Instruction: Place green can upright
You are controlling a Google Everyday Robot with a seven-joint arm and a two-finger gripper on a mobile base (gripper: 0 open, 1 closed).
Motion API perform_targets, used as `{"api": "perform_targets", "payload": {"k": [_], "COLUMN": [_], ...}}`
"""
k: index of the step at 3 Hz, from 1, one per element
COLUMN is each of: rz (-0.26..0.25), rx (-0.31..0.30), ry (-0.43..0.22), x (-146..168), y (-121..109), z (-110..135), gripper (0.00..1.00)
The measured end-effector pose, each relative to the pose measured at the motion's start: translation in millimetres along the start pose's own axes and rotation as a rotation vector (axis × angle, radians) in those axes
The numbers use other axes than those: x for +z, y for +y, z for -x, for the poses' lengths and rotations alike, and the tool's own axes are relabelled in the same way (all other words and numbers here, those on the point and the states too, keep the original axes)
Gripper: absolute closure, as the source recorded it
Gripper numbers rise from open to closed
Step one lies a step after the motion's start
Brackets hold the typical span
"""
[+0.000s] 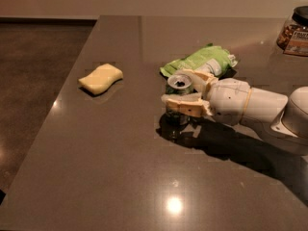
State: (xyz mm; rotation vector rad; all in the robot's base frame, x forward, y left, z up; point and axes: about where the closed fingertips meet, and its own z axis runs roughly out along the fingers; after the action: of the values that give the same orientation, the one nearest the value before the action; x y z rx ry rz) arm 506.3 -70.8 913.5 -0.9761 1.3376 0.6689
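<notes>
The gripper (175,87) sits mid-desk with its jaws opening around the green can (179,83). The crinkled snack bag (202,60) lies just behind them and blocks the way toward the back. To the left the desk (120,167) is open as far as the yellow sponge (101,78), well apart, the front strip lies bare, and a jar (294,32) stands far off at the back right.

Reaching in from 3 o'clock, the gripper (176,91) is letting go of the upright green can (179,83). A snack bag (202,60) lies at its 1 o'clock, a yellow sponge (101,78) at 10.
</notes>
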Motion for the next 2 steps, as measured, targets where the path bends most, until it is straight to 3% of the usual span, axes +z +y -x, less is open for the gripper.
{"api": "perform_targets", "payload": {"k": [1, 2], "rz": [0.006, 0.008], "rx": [-0.003, -0.005], "ry": [-0.001, -0.001], "x": [2.7, 3.9], "y": [1.8, 2.7], "z": [2.0, 2.9], "gripper": [0.08, 0.00]}}
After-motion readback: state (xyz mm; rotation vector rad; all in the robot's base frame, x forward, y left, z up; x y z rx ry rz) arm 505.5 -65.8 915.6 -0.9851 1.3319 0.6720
